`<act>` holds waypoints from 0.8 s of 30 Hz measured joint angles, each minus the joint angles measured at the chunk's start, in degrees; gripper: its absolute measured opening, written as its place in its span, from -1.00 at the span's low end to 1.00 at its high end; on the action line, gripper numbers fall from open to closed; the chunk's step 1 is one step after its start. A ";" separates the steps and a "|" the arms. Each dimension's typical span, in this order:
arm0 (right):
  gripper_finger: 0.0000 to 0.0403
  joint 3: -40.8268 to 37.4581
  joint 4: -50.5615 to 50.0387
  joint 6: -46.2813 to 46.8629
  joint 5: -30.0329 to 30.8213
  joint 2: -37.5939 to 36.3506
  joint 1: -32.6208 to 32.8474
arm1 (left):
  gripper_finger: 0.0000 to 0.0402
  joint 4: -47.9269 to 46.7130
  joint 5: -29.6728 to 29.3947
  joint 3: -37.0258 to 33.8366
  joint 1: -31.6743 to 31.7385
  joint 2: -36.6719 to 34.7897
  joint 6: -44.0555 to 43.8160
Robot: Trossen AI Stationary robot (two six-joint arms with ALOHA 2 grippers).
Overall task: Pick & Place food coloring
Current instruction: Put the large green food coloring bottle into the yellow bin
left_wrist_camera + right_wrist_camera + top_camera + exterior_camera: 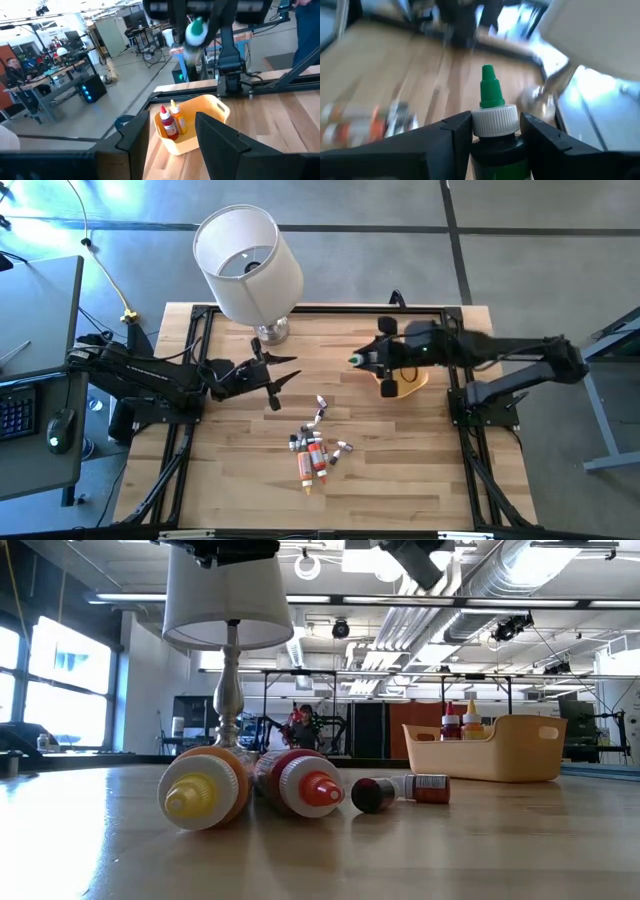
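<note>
Several food coloring bottles lie on their sides in a loose pile on the wooden table, near its near edge. In the low view a yellow-capped bottle and a red-capped bottle lie closest. My right gripper hovers beside the tan bin, shut on a green-capped bottle. A red and a yellow bottle stand upright inside the bin. My left gripper is open, above the table left of centre, touching nothing. My right gripper pinches the green-capped bottle between its two fingers at the white collar and the dark shoulder just under it. The bottle lies along the fingers, its pointed cap sticking out past them toward the table's left. It is lifted clear of the table.
A table lamp with a white shade stands at the far edge, left of centre, its base close to my left gripper. A dark frame runs around the table. Bare wood lies between the pile and the bin.
</note>
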 joint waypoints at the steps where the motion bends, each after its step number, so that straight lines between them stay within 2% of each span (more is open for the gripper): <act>1: -0.28 -5.08 8.87 -0.02 -2.57 -0.67 -0.01 | -0.22 -0.01 0.58 0.00 0.01 0.00 0.00; 5: -0.20 -22.50 39.77 -0.03 -10.10 0.36 -0.28 | -0.22 -0.34 5.80 0.00 0.02 0.51 0.43; 8: -0.20 -31.07 57.99 1.45 -9.88 1.36 -1.79 | -0.22 -0.51 9.52 -0.07 0.02 1.07 0.50; 10: -0.22 -35.23 65.93 4.38 -9.89 2.53 -2.88 | -0.22 2.06 9.91 0.08 0.02 2.14 0.53; 15: -0.29 -40.02 77.59 11.10 -13.46 5.07 -4.41 | -0.22 9.94 7.50 0.09 0.06 4.90 3.85; 17: -0.29 -39.96 78.11 12.11 -13.08 5.85 -4.44 | -0.22 12.35 7.40 0.04 0.07 6.06 6.21; 21: -0.29 -40.01 76.91 12.17 -10.82 6.52 -4.38 | -0.22 13.99 6.74 -0.04 0.07 8.70 6.68; 24: -0.33 -39.97 77.25 12.21 -3.48 6.32 -4.40 | -0.22 13.46 5.09 0.09 0.05 9.27 6.69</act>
